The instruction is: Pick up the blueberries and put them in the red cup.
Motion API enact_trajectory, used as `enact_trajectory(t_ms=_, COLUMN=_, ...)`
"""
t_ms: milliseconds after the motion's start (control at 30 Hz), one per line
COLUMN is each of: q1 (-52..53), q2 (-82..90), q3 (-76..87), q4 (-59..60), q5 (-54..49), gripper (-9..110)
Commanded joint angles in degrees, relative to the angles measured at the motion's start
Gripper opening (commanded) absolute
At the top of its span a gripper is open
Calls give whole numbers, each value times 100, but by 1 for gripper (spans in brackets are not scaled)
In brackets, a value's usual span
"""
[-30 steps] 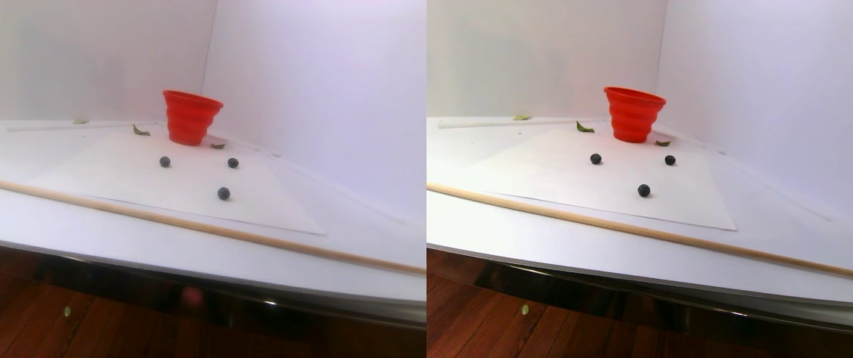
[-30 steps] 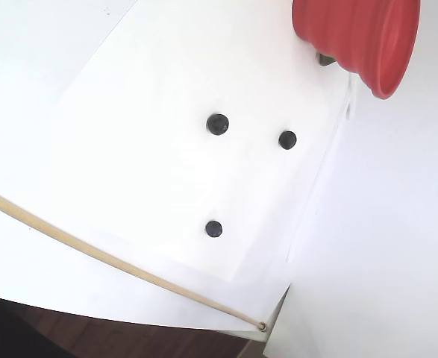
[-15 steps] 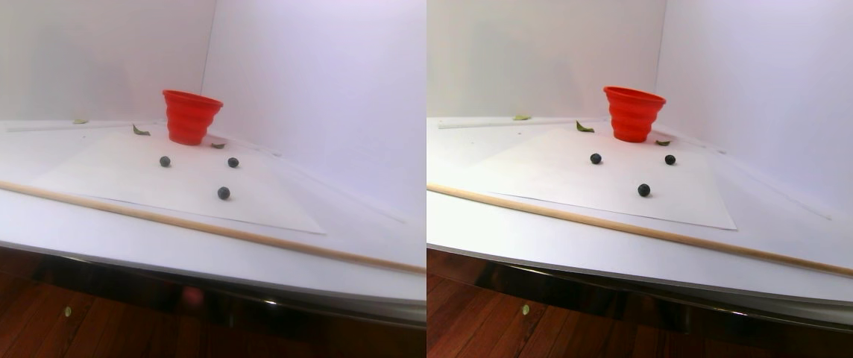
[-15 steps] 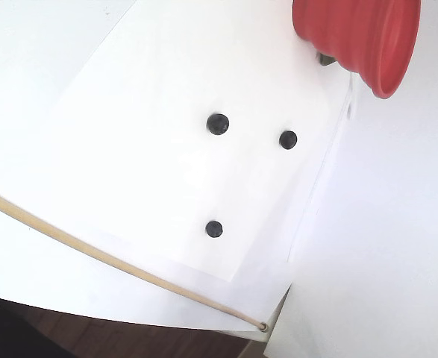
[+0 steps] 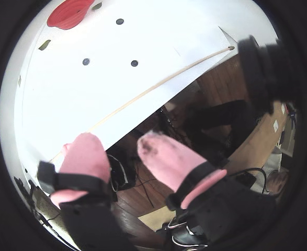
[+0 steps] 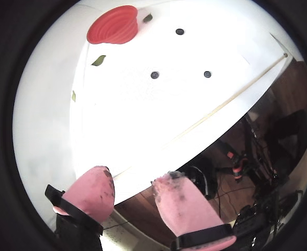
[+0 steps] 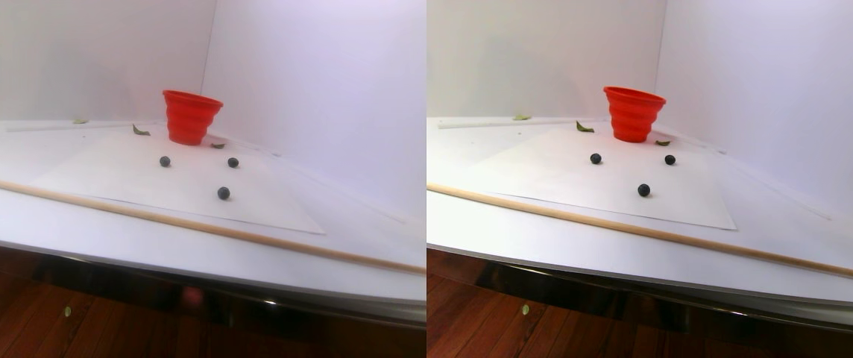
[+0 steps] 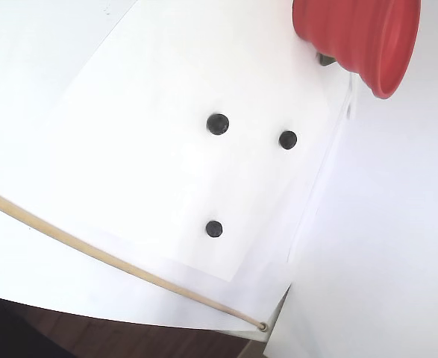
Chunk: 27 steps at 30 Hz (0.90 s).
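The white sheet-covered surface [image 8: 92, 89] lies ahead of the pincer [image 5: 119, 149], whose pink-padded fingers [image 5: 85, 154] stand apart and empty past its near edge. Farthest from the pincer stands the ribbed bright red plastic cup [image 6: 113, 25]; its inside can be seen only in part. Between cup and pincer lie three small round blue-black blueberries [image 8: 217, 124], well apart, then a thin pale wooden rod [image 7: 173, 221] along the edge.

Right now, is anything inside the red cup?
Cannot tell: no view looks fully down into the red cup; its wall hides part of the interior. All three blueberries lie outside on the white sheet, so none is in.
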Motion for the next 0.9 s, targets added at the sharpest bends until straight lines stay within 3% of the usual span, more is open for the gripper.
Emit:
enact_trajectory(t_ms=0, q1=-97, q2=-88, q3=44, q4=-369, q5=-220, gripper=15)
enact_trajectory(t_ms=867, q1=79, q2=-1046, q3=1266, q4=-2443, q5=-1354, gripper=16)
